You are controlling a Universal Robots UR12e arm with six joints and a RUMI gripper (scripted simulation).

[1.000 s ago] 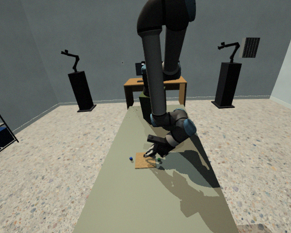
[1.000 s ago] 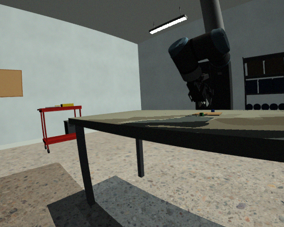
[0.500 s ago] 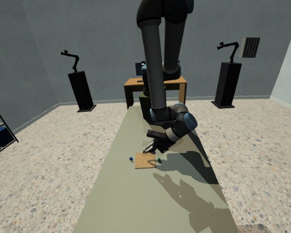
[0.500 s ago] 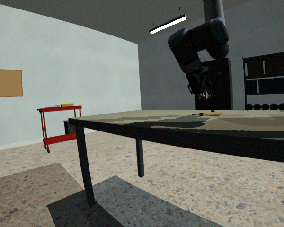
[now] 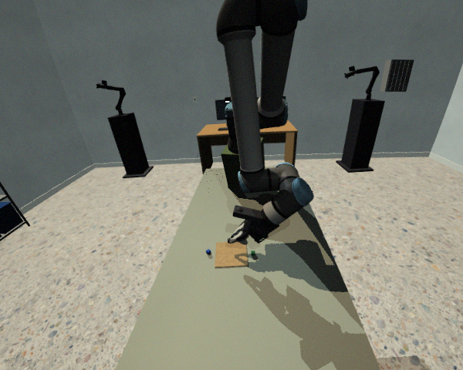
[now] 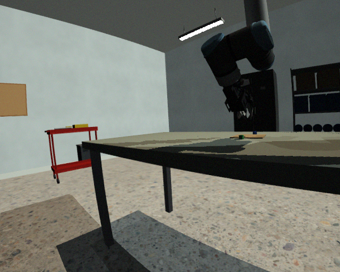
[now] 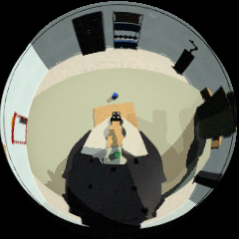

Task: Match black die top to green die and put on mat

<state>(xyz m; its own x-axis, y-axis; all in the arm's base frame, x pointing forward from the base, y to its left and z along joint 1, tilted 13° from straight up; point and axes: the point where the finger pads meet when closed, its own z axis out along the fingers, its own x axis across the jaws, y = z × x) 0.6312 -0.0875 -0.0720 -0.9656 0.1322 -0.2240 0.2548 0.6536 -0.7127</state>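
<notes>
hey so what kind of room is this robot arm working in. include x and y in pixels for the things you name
Probably a robotics lab or workshop: smaller arms stand on black pedestals (image 5: pixel 129 145) (image 5: pixel 363 135), a red cart (image 6: pixel 73 128) waits by the wall, and a storage rack (image 6: pixel 292 96) holds bins.
</notes>
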